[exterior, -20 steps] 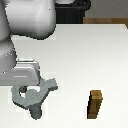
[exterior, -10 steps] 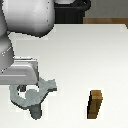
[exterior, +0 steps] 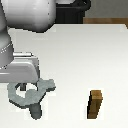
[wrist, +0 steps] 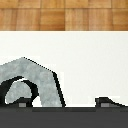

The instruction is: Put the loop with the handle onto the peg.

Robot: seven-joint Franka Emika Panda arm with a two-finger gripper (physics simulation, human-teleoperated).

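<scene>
The loop with the handle [exterior: 19, 98] is a flat grey ring at the exterior view's left, its stubby tab pointing toward the exterior view's right. The grey peg [exterior: 36, 111] shows as a short cylinder sticking out below the ring, so the ring sits around or just over its top. My gripper [exterior: 25, 88] hangs right above the ring. In the wrist view the loop [wrist: 42, 82] fills one side. The gripper [wrist: 65, 103] has its two fingertips [wrist: 107, 101] far apart with the ring's side and some bare table between them, so it is open. The peg's top is hidden in the exterior view.
A brown wooden block [exterior: 95, 104] stands upright on the white table [exterior: 80, 55], toward the exterior view's right of the peg. A dark object [exterior: 70, 12] sits beyond the table's far edge. A wooden floor [wrist: 64, 15] lies past the table.
Almost nothing has changed. The arm has risen a little and the loop has shifted a little to the left over the peg, and the block has not moved.
</scene>
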